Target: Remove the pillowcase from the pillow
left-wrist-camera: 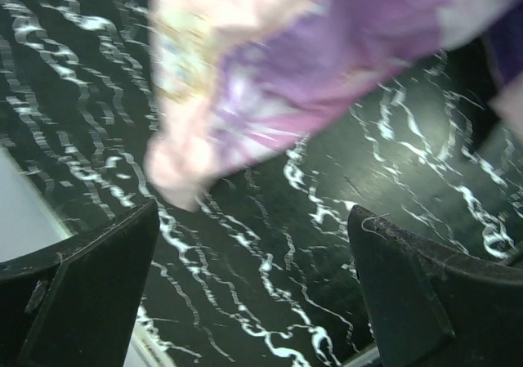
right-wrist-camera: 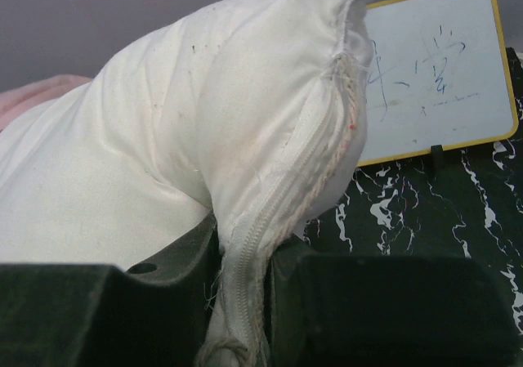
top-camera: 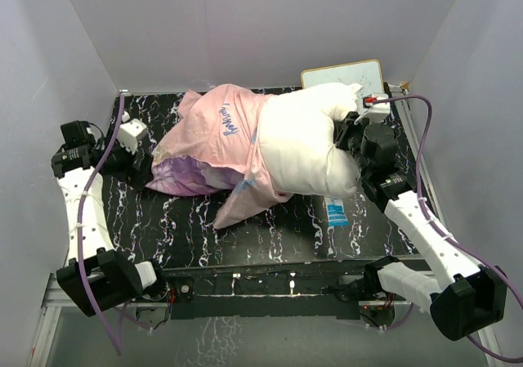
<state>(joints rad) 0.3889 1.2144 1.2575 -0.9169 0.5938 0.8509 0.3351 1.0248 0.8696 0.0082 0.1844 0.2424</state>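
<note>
- The pillow lies across the middle of the table. Its right part is bare and white, and its right end is raised.
- The pillowcase is bunched over the pillow's left end. Its pale pink inside shows on top and the purple print shows low at the left. One pink flap trails toward the near edge.
- The right gripper is clamped on the pillow's zip seam at the right end.
- The left gripper stands wide open over the table, holding nothing. The pillowcase's purple edge, blurred, hangs just beyond its fingers.
- A whiteboard stands behind the pillow's right end.
- A blue-white tag lies at the pillow's near corner.
</note>
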